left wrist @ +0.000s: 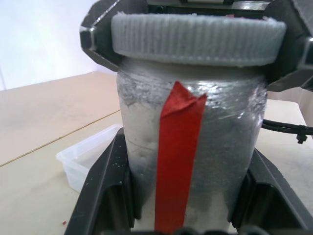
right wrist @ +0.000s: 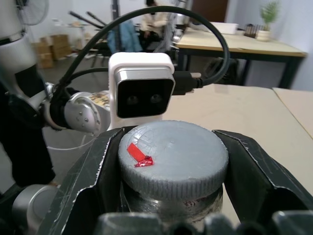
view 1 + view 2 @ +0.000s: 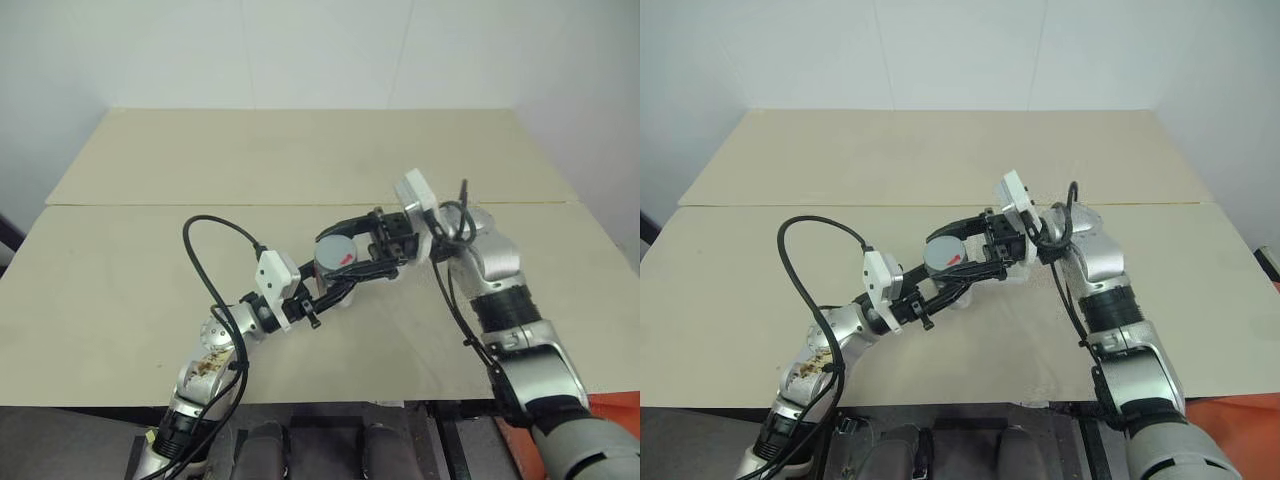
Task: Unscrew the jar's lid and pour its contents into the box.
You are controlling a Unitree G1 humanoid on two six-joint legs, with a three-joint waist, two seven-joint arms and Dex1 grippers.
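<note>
left wrist view shows the left hand [image 1: 188,196] clamped on the body of the jar [image 1: 190,147], its red label stripe facing the camera, with the clear box [image 1: 83,156] on the worktop [image 1: 44,112] just behind, a thing the head views barely give. left eye view sets the jar held above the worktop between both arms, and the right hand [image 3: 350,262] clamped on the lid [image 3: 338,250]. right wrist view shows the lid's top with its small red mark, still seated on the jar.

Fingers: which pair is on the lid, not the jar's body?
The right gripper's; its fingers clamp the lid. The left gripper's hold the jar.
</note>
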